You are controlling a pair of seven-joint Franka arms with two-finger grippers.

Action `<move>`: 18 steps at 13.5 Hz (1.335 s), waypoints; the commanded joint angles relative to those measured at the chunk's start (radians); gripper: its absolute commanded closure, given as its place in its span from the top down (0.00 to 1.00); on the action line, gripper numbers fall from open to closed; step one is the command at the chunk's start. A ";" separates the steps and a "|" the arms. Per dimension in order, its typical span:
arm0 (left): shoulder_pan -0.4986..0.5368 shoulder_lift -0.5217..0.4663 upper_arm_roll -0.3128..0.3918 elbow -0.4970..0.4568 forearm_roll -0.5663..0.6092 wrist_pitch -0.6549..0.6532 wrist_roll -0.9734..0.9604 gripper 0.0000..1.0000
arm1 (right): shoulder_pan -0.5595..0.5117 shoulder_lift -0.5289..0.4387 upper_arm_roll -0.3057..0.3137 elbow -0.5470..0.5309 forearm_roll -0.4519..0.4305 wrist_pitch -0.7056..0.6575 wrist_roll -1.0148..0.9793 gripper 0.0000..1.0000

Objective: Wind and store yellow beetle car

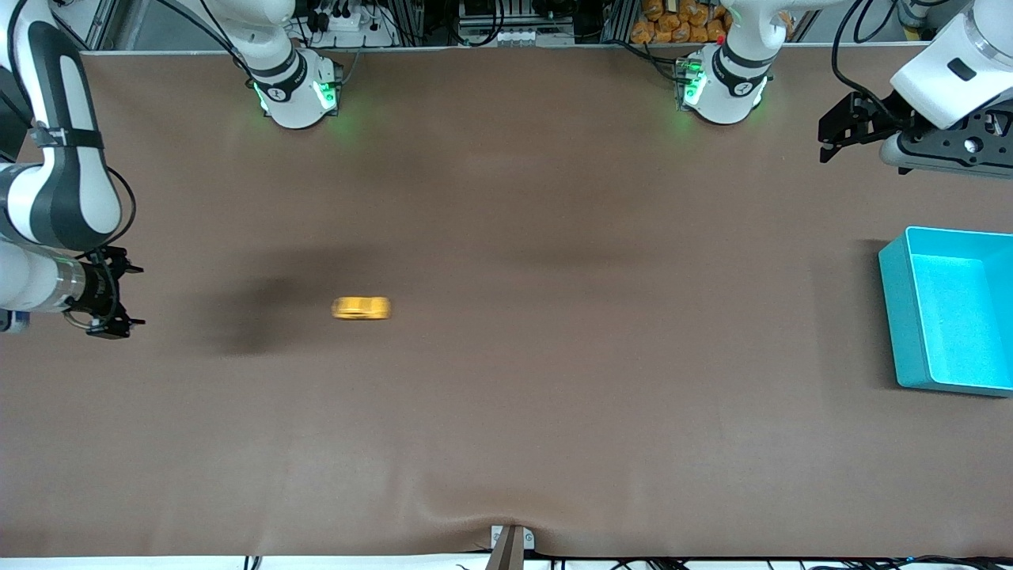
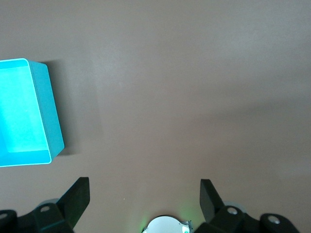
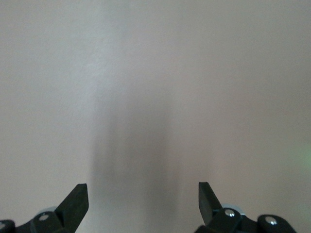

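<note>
The yellow beetle car (image 1: 361,308) is moving alone on the brown counter (image 1: 554,380), toward the right arm's end and roughly midway between the robots' bases and the front camera. It shows as a small, low, yellow-orange shape, lengthwise along the counter, its outline smeared — windows and wheels cannot be made out. Nothing touches it.

The teal bin (image 1: 946,313) stands at the left arm's end of the counter, well apart from the car. It is an open rectangular box with smooth walls, and the part of its inside that shows — in the front view and the left wrist view (image 2: 25,114) — holds nothing; one end runs out of both views.

The right hand (image 1: 117,302) hangs over the counter's edge at the right arm's end, near the car but apart from it, its two fingers (image 3: 73,204) spread wide with only bare counter between them. The left hand (image 1: 840,131) waits over the counter beside the left arm's base, above the bin's end of the counter; its fingers (image 2: 77,196) are likewise spread and grip nothing
</note>
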 commanded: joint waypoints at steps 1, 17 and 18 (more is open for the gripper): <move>0.003 -0.012 -0.002 0.002 0.023 -0.005 0.019 1.00 | 0.001 0.018 0.007 0.061 0.013 -0.046 -0.062 1.00; 0.034 -0.004 -0.001 0.002 0.023 -0.006 0.021 1.00 | 0.055 -0.008 0.116 0.331 0.146 -0.244 -0.787 1.00; 0.034 0.000 0.001 0.001 0.025 -0.005 0.009 1.00 | 0.055 -0.008 0.117 0.343 0.154 -0.255 -0.823 1.00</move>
